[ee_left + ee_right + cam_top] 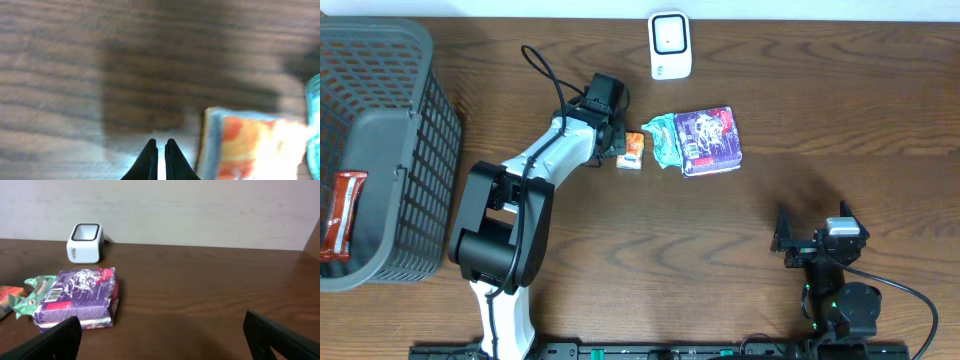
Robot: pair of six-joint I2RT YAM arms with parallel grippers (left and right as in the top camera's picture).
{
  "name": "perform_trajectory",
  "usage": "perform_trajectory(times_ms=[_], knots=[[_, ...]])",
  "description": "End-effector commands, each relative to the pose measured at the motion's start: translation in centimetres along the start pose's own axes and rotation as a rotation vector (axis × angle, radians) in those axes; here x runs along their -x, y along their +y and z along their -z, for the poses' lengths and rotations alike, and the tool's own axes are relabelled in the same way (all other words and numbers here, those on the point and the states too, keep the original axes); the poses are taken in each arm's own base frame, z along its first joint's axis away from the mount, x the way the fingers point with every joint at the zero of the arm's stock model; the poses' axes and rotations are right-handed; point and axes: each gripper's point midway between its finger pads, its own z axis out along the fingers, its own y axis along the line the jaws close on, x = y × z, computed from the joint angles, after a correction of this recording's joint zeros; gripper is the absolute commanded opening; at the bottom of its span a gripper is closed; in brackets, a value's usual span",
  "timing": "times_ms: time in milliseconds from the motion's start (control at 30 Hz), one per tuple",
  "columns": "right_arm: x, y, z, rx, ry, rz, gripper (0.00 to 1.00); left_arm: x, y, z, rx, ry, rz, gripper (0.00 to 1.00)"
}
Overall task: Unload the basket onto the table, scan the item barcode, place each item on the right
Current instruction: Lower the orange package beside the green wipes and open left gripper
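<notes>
Two end effectors were mine. Farthest left stood one grey basket (390, 120) holding one red packet (340, 215). My left end effector (161, 152) was pressed together on nothing, just beside one small orange packet (632, 150) on the bench (620, 260). Next lay one green packet (663, 135) touching one purple packet (712, 140), with one white scanner (670, 45) behind them. My right end effector (165, 337) stood spread wide, well apart.
</notes>
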Motion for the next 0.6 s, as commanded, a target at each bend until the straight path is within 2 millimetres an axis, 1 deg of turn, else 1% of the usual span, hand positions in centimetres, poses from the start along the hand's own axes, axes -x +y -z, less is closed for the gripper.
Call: perform_trajectory(times_ms=[0, 367, 567], knots=[[-0.1, -0.2, 0.0, -0.006, 0.0, 0.007, 0.99, -0.6, -1.4, -0.3, -0.043, 0.013, -0.005, 0.07], [-0.1, -0.2, 0.0, -0.006, 0.0, 0.007, 0.99, -1.6, -3.4, -0.2, -0.059, 0.023, -0.05, 0.07], [-0.1, -0.2, 0.0, -0.006, 0.0, 0.007, 0.99, -1.7, -4.6, -0.1, -0.089, 0.019, -0.028, 0.07]])
